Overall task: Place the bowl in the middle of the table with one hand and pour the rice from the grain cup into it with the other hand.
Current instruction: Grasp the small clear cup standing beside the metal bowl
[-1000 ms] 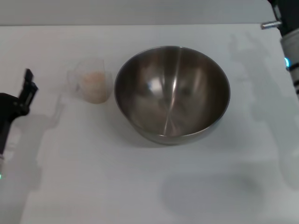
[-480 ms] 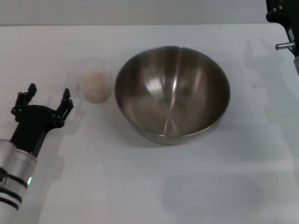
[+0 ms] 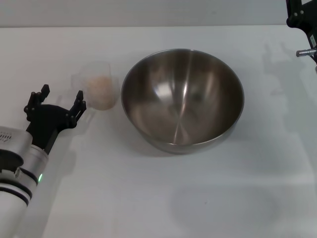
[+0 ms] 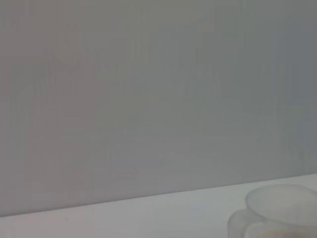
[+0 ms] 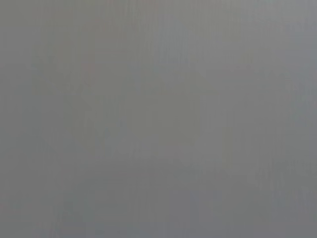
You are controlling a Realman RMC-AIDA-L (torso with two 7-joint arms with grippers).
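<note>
The steel bowl (image 3: 182, 99) stands empty in the middle of the white table (image 3: 148, 198). The clear grain cup (image 3: 97, 85) stands just left of the bowl, apart from it, with a heap of pale rice (image 3: 100, 90) inside. My left gripper (image 3: 55, 100) is open and empty, a little left of and nearer than the cup, its fingers pointing toward it. The cup's rim also shows in the left wrist view (image 4: 277, 213). My right arm (image 3: 303, 20) is raised at the far right corner; its fingers do not show.
The table's far edge (image 3: 148, 26) runs along the back against a grey wall. The right wrist view shows only plain grey.
My left gripper has come in from the left edge toward the cup, turning to show both open fingers. The right arm has drawn back toward the far right corner.
</note>
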